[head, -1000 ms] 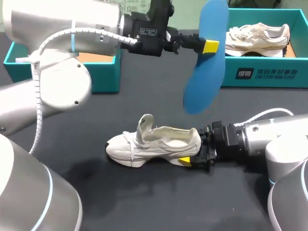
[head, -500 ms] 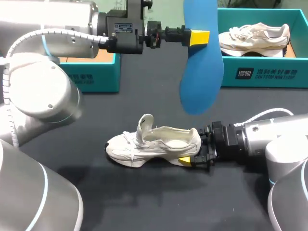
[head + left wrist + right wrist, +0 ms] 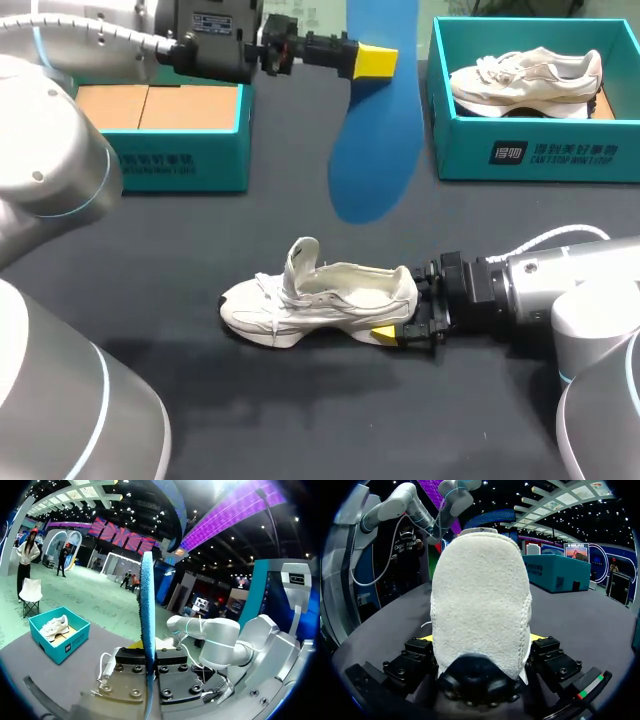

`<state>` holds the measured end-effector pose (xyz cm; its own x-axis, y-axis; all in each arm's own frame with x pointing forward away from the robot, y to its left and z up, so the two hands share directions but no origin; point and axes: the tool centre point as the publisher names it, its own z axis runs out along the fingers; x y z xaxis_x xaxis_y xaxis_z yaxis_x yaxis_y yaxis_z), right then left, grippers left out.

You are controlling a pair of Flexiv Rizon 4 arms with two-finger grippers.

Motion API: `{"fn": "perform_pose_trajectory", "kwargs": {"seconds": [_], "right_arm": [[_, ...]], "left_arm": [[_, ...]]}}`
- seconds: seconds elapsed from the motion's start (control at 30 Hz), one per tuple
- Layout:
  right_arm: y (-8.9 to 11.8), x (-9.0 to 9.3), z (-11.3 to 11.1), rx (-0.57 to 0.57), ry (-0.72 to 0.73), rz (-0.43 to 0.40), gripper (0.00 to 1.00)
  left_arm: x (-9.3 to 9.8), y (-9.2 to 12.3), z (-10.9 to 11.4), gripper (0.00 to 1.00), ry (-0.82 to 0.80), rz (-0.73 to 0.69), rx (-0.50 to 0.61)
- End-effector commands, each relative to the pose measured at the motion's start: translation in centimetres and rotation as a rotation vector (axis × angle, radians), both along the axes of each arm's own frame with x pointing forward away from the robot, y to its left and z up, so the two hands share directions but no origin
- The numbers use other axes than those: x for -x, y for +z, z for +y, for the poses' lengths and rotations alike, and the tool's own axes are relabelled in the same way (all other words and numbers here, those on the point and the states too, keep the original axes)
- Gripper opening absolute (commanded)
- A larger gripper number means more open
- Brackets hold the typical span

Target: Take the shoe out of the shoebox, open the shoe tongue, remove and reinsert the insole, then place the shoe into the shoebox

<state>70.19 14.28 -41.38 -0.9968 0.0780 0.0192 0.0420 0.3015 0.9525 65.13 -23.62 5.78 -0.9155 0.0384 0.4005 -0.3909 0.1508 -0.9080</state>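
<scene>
Leftward since a second ago, the left tool (image 3: pixel 378 60) clamps the flat blue foam insole (image 3: pixel 370 150), which hangs above the dark surface (image 3: pixel 300 420). The right tool (image 3: pixel 408 318) is closed on the heel of the white knit shoe (image 3: pixel 320 300), its far finger hidden. Behind stand a teal shoebox (image 3: pixel 530 155) holding a second shoe (image 3: pixel 525 80) and another teal box (image 3: pixel 180 160), partly covered by the arm.

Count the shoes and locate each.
2. One shoe lies on the table, heel gripped by the right end effector; the other shoe sits in the teal shoebox at far right.

Left pincer (image 3: pixel 377 62) and blue insole (image 3: pixel 364 160) further left, perhaps slightly higher.
</scene>
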Motion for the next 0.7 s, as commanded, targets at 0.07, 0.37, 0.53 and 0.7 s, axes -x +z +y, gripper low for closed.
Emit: {"fn": "perform_pose_trajectory", "kwargs": {"seconds": [0.07,0.37,0.53,0.7], "right_arm": [[-0.2,0.1,0.1,0.005,0.0,0.002,0.0],[-0.2,0.1,0.1,0.005,0.0,0.002,0.0],[-0.2,0.1,0.1,0.005,0.0,0.002,0.0],[-0.2,0.1,0.1,0.005,0.0,0.002,0.0]], "left_arm": [[0.8,-0.1,1.5,0.0,-0.004,-0.012,0.021],[2.6,1.0,3.3,0.0,0.009,-0.043,0.054],[3.9,1.0,3.8,0.0,0.014,-0.017,0.034],[4.0,1.0,3.9,0.0,0.009,-0.014,0.032]]}}
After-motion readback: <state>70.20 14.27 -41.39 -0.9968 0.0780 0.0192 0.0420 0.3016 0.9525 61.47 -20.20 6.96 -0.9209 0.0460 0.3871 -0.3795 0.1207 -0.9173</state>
